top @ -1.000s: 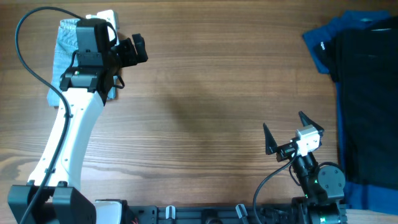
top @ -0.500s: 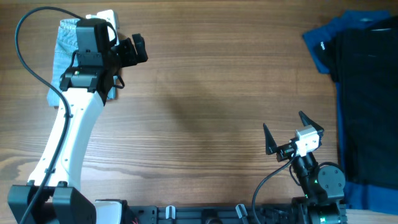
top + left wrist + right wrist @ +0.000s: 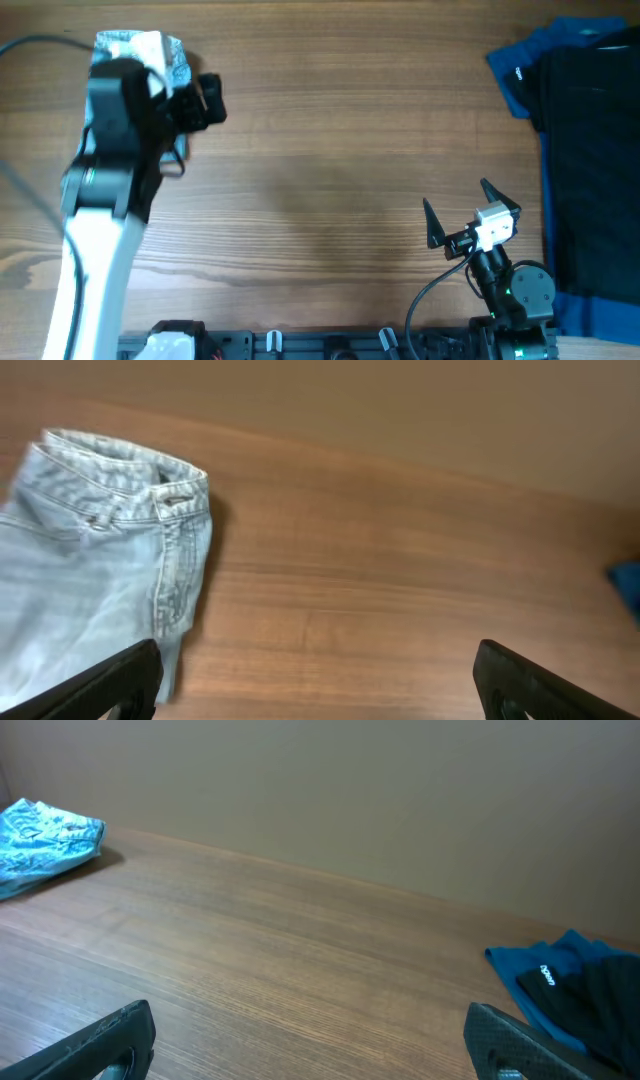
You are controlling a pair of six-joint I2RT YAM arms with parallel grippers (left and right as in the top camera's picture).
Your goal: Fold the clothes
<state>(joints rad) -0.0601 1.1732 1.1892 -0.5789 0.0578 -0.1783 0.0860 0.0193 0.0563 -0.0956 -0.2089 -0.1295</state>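
Looking already folded, the shorts (image 3: 90,560) leave little undone; left gripper (image 3: 315,660) hovers wide, empty, just beside them; right gripper (image 3: 308,1015) wide, well apart

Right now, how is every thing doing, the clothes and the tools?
Denim shorts: lying on the table, apparently folded in half, not held.
Left tool: open, empty.
Right tool: open, empty.
Black garment: spread flat, on top.
Blue garment: underneath it, edges showing.

Left arm (image 3: 95,230) far forward, right arm (image 3: 512,285) tucked back; left gripper (image 3: 315,658) and right gripper (image 3: 455,195) both agape.
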